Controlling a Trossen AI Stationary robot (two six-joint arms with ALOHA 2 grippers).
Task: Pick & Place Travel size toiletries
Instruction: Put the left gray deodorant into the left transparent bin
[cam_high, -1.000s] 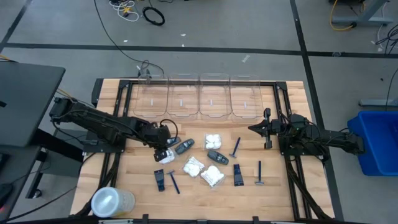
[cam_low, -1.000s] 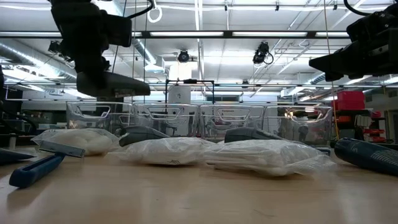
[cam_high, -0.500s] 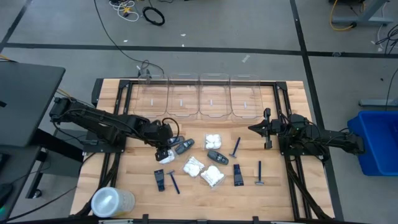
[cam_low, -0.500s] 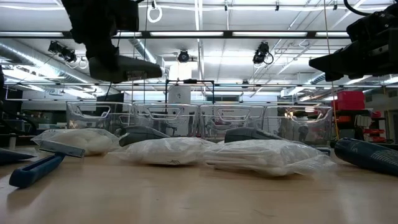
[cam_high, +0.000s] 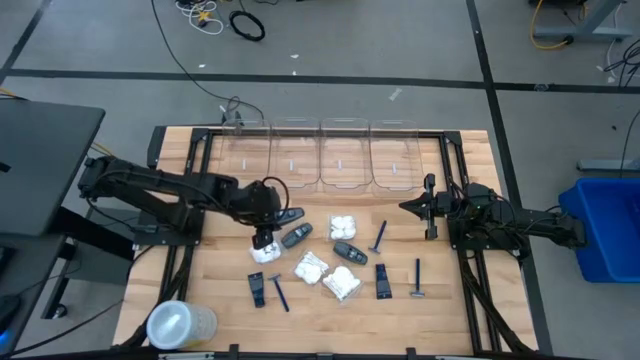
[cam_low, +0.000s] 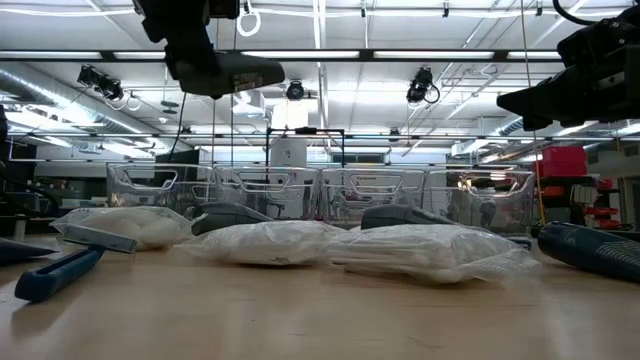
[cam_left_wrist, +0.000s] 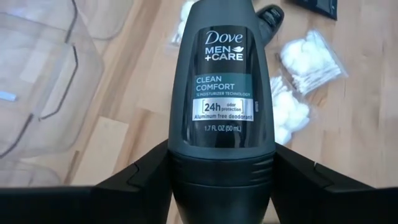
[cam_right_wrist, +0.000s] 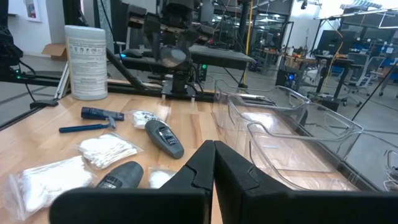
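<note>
While the right gripper (cam_high: 408, 207) waits pressed together at right of centre, the left gripper (cam_high: 283, 214) pinches a deodorant (cam_left_wrist: 222, 93) left of centre, mid-carry. Next, it likely needs lining up over a clear bin (cam_high: 295, 160) above.

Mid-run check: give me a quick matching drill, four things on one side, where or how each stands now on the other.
Things:
1. left pincer
2. right pincer
3. round container
4. clear bins

States:
A. in a row along the table's far edge
B. shut, holding nothing, at the table's right side
C. at the near left corner
D. clamped on a dark grey deodorant, lifted above the table

Pairs: 1-D, 2-B, 3-C, 4-A
</note>
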